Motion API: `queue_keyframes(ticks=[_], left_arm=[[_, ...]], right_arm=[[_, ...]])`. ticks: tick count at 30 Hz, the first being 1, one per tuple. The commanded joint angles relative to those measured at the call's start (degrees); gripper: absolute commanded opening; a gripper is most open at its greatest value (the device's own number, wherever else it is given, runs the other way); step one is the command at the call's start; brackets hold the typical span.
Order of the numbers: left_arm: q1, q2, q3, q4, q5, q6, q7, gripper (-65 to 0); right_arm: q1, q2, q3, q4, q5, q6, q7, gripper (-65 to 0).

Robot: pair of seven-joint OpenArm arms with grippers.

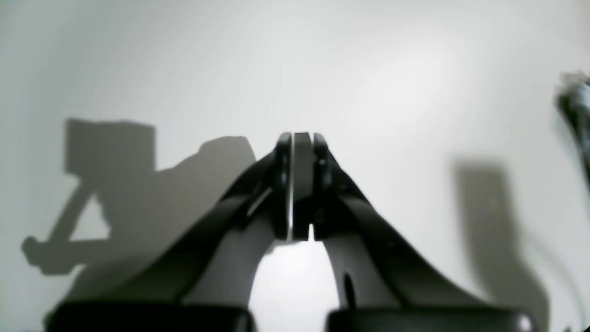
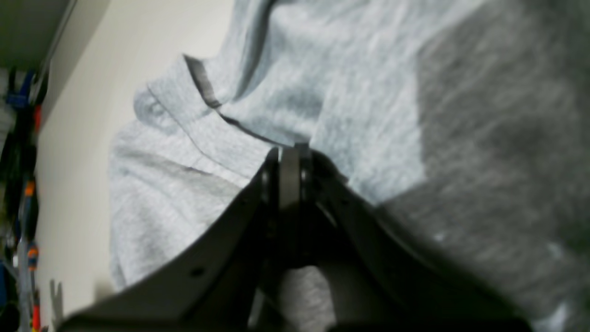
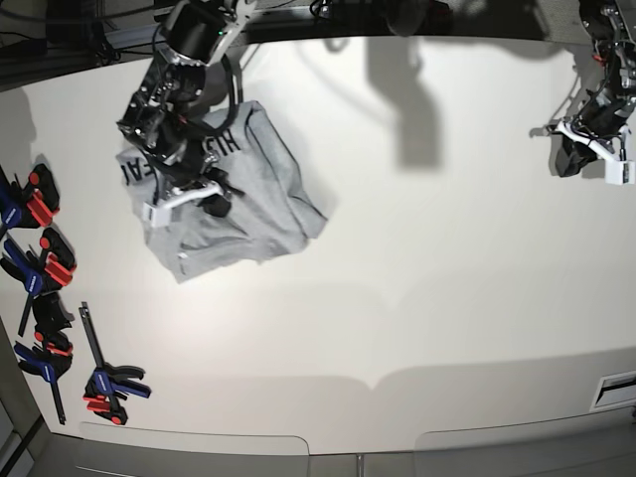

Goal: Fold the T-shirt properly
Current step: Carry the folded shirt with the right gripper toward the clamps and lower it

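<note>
The light grey T-shirt lies crumpled at the table's far left, with black lettering showing near its upper edge. In the right wrist view the T-shirt fills most of the picture. My right gripper is shut, its tips meeting on a stitched hem edge of the cloth. In the base view the right gripper sits on the middle of the shirt. My left gripper is shut with nothing in it, above bare white table. It hangs at the far right, well away from the shirt.
Several blue, red and black clamps lie along the table's left edge, with one more near the front left corner. They also show blurred at the left. The white table spreads between the two arms.
</note>
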Motion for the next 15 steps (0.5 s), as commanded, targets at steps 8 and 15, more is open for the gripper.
queue_keyframes(ticks=[8, 15], left_arm=[[-0.4, -6.2, -0.3, 1.1, -4.0, -0.2, -0.7, -65.0], [-0.4, -6.6, -0.3, 1.1, -4.3, -0.2, -0.5, -65.0]], right_arm=[[-5.3, 2.3, 10.1, -0.6, 0.6, -0.8, -2.8, -65.0], [-5.5, 4.0, 11.5, -0.5, 2.0, -0.8, -1.7, -65.0]])
